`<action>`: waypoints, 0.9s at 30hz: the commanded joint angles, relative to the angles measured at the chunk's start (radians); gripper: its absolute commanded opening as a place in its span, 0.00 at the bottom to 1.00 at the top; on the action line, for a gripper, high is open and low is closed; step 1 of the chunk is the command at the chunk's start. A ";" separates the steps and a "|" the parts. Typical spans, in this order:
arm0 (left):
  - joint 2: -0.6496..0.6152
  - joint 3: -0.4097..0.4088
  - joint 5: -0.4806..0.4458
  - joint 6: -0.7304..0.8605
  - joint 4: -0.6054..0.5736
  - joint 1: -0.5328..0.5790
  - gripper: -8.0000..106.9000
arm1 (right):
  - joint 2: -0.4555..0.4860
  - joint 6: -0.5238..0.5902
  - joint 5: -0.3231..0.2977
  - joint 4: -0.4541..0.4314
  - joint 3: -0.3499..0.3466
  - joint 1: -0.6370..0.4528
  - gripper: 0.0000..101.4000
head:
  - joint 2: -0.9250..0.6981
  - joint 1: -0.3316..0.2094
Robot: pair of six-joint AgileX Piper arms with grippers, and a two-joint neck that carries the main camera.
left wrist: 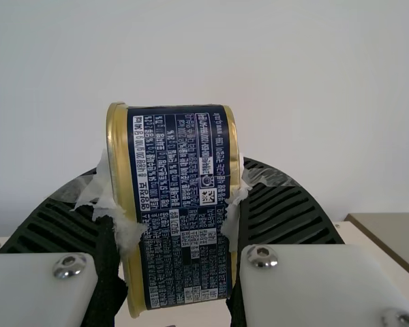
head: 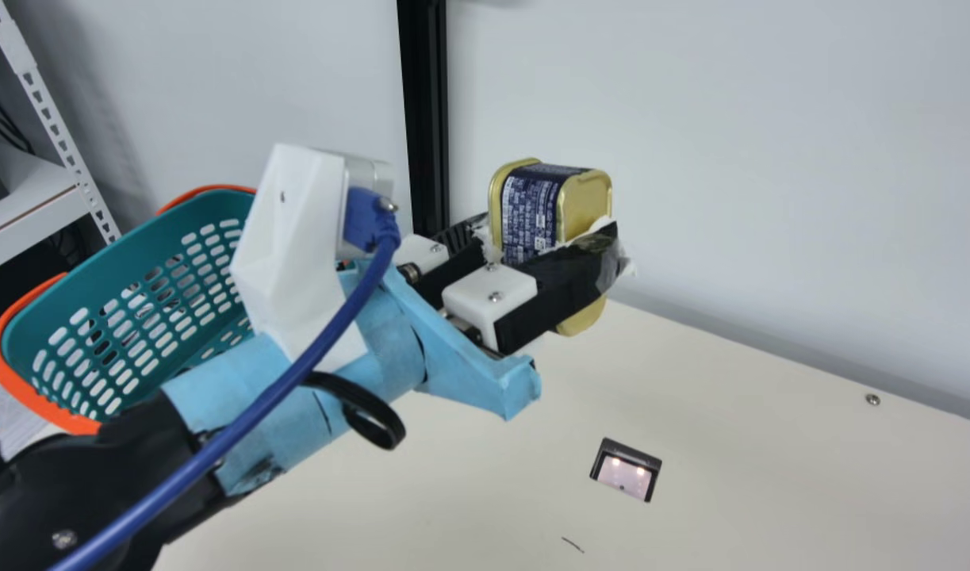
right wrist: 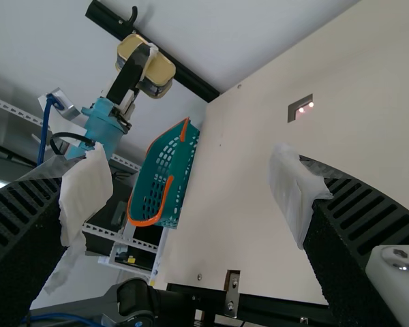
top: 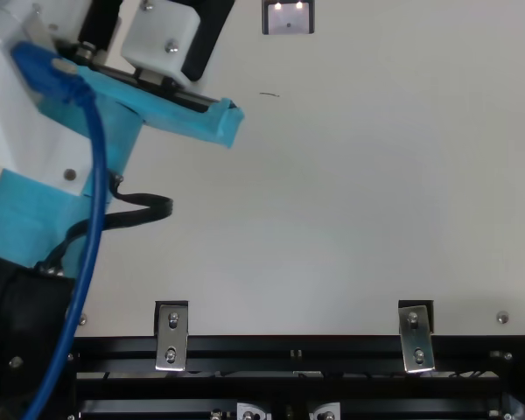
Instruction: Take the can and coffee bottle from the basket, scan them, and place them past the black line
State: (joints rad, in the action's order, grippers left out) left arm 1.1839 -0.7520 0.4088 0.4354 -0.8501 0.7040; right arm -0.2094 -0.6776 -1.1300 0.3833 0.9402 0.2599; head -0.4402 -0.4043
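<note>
In the main view my left gripper [head: 560, 262] is shut on the gold and dark blue can [head: 530, 208], holding it in the air at the far side of the table. The left wrist view shows the can [left wrist: 180, 197] squeezed between both fingertips of my left gripper [left wrist: 177, 211], its printed side toward the camera. The teal basket [head: 136, 317] with orange rim stands behind the left arm. A scanner window [head: 626, 472] with two lights sits in the tabletop. In the right wrist view my right gripper [right wrist: 191, 197] is open with nothing between its fingers.
The cream table [head: 730, 492] extends right of the scanner, with a screw [head: 872, 400] by its far edge. A black post [head: 423, 119] rises behind the can, against the wall. White shelving [head: 48, 119] stands at far left. Metal brackets [top: 171, 337] line the near rail.
</note>
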 commanded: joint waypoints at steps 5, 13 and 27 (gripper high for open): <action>0.036 0.022 0.041 -0.024 0.102 0.009 0.16 | 0.000 0.000 0.000 0.000 0.000 0.000 1.00 | -0.003 -0.027; 0.104 0.121 0.120 -0.190 0.325 0.010 0.16 | 0.000 0.000 0.000 0.000 0.000 0.000 1.00 | -0.003 -0.027; 0.315 0.246 0.329 -0.632 0.828 -0.181 0.16 | 0.000 0.000 0.000 0.000 0.000 0.000 1.00 | -0.003 -0.027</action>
State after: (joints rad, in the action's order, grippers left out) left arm 1.4624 -0.5091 0.7170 -0.1277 -0.1265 0.5598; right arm -0.2094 -0.6776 -1.1300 0.3833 0.9402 0.2599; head -0.4402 -0.4043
